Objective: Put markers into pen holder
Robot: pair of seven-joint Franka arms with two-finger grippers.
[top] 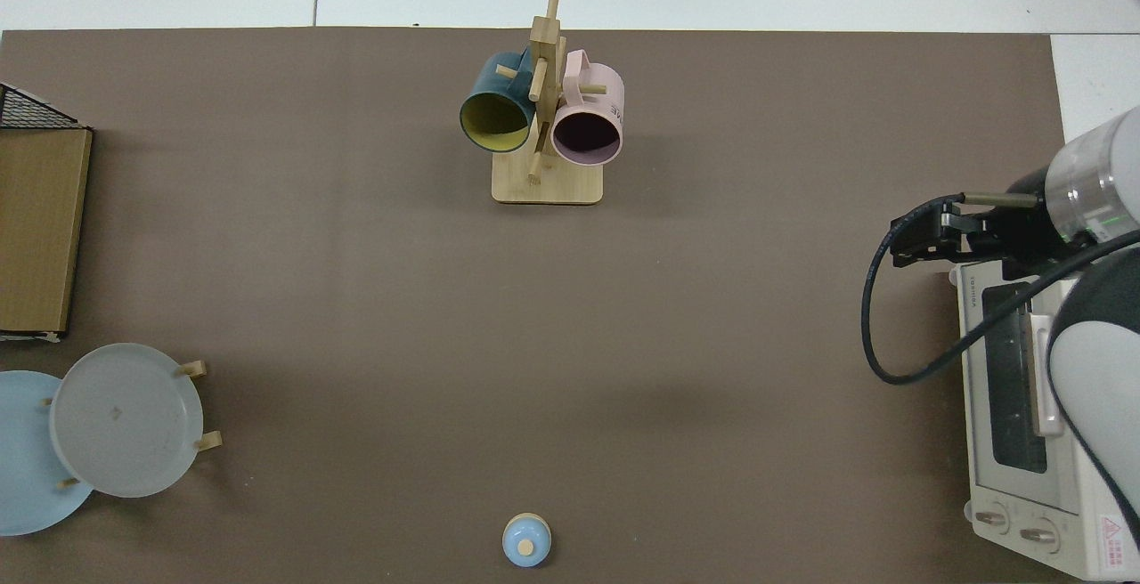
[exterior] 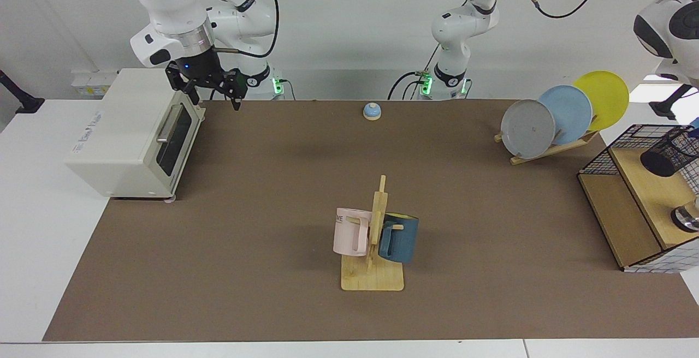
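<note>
Nearest the facing camera: mug rack (exterior: 372, 260) with a pink mug (exterior: 349, 231) and a blue mug (exterior: 398, 237), mid-surface (exterior: 262, 194). Beside and beyond the rack: wire basket (exterior: 628, 210) at the surface's edge; pen holder (exterior: 669, 152) tilted above its wooden shelf. Marker only a blue tip at the frame edge, uncertain. Left claw out of frame. Farther back: plate rack (exterior: 551, 148), toaster oven (exterior: 131, 134). Right claw (exterior: 214, 96) waits above the oven's front corner, fingers spread, holding nothing.

- Black wire-mesh pen holder (exterior: 673, 152) tilted on its side at the facing view's right edge, above the wooden shelf.
- Marker itself not clearly visible.
</note>
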